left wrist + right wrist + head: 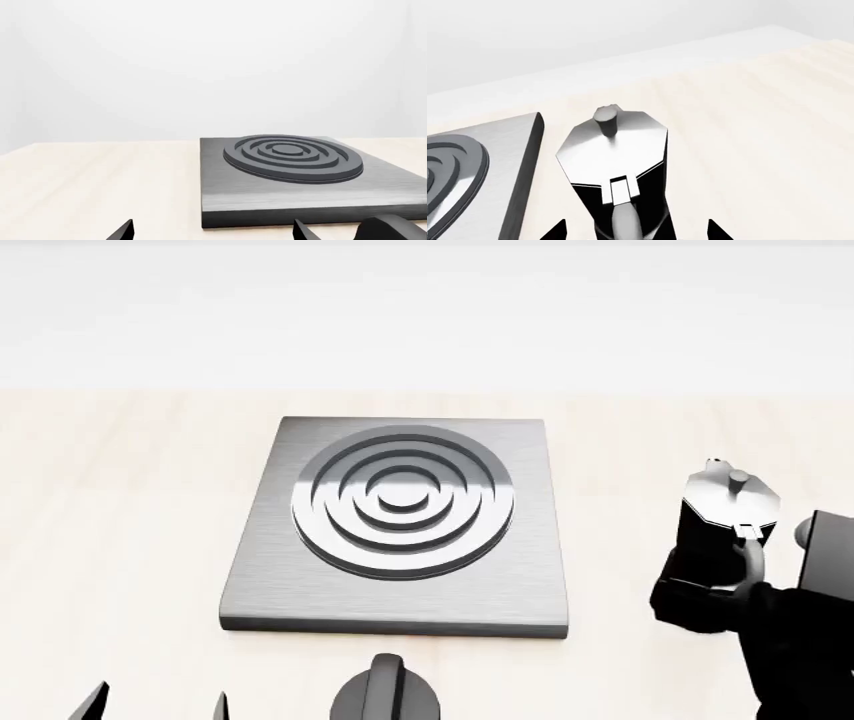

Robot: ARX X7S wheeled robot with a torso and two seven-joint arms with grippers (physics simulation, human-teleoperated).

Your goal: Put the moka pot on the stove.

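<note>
The moka pot (727,510) stands upright on the wooden table to the right of the stove (400,585), apart from it. It is glossy black with a silvery lid and knob. In the right wrist view the pot (617,150) fills the middle, its handle towards the camera. My right gripper (637,232) is open, with one fingertip on each side of the pot's base and a gap to it on both sides. It shows in the head view (714,600) just in front of the pot. My left gripper (213,232) is open and empty in front of the stove (293,195), and also shows in the head view (154,705).
A black round knob (387,690) lies on the table (120,500) in front of the stove's near edge; it also shows in the left wrist view (393,227). A white wall rises behind the table's far edge.
</note>
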